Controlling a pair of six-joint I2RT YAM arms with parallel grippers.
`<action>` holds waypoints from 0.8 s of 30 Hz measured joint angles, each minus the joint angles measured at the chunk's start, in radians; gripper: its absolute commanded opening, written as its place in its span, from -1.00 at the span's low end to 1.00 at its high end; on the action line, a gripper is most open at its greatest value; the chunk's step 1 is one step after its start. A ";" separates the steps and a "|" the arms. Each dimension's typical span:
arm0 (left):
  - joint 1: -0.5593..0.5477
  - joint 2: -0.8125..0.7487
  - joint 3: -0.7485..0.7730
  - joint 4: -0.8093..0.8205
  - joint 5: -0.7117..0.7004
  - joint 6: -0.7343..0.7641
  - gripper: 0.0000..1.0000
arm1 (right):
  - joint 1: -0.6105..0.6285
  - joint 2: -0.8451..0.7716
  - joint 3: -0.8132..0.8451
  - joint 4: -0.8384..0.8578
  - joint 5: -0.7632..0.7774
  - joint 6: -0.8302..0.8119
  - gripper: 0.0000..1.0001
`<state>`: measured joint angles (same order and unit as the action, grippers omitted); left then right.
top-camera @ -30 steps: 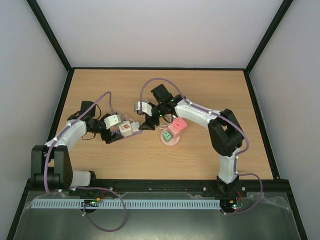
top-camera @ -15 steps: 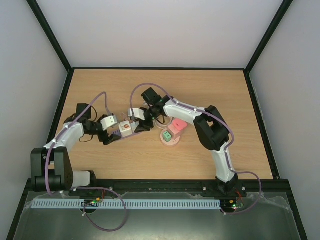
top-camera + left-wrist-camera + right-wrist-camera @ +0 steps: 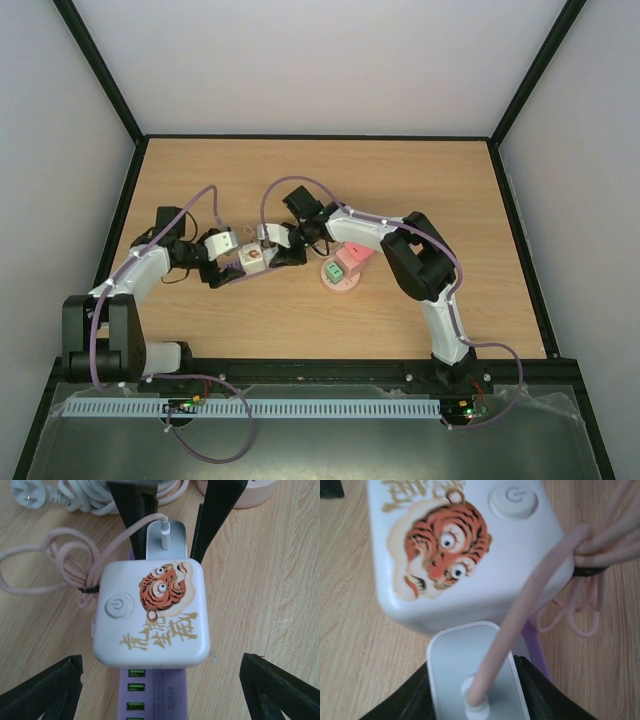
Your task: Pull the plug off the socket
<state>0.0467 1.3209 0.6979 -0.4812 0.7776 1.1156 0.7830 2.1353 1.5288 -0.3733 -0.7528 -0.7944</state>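
Wood table (image 3: 420,190). A lilac strip (image 3: 155,697) runs under the left gripper (image 3: 160,664), whose fingers are spread wide either side of the white tiger cube (image 3: 150,615) and touch nothing. The pink socket (image 3: 342,272) sits beside the right wrist, apart from the cube.

The plug (image 3: 166,537) is seated in the lilac strip next to the cube, by the right gripper (image 3: 472,685), whose fingers look clamped on its flanks. The pink cable (image 3: 55,555) coils beside the cube, ahead of the left gripper.

Judged: the plug is light, rigid, smooth plastic, held by friction. Grip the body, never the soft cable. The strip may lift off the table, so brace it.
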 measured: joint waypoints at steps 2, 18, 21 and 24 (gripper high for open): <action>-0.011 0.000 -0.002 0.015 0.000 -0.002 0.80 | 0.000 -0.001 -0.025 0.028 0.006 0.014 -0.36; -0.082 0.046 -0.001 0.087 -0.015 -0.033 0.29 | 0.010 -0.027 -0.097 0.126 0.011 0.061 -0.62; -0.082 0.046 -0.001 0.100 -0.021 -0.043 0.18 | 0.011 -0.027 -0.098 0.126 0.009 0.063 -0.68; -0.082 0.044 -0.001 0.099 -0.023 -0.050 0.10 | 0.011 -0.027 -0.098 0.127 0.008 0.066 -0.73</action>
<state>-0.0353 1.3647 0.6971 -0.3824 0.7547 1.0660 0.7937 2.1078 1.4311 -0.2466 -0.7444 -0.7288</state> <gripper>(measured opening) 0.621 0.281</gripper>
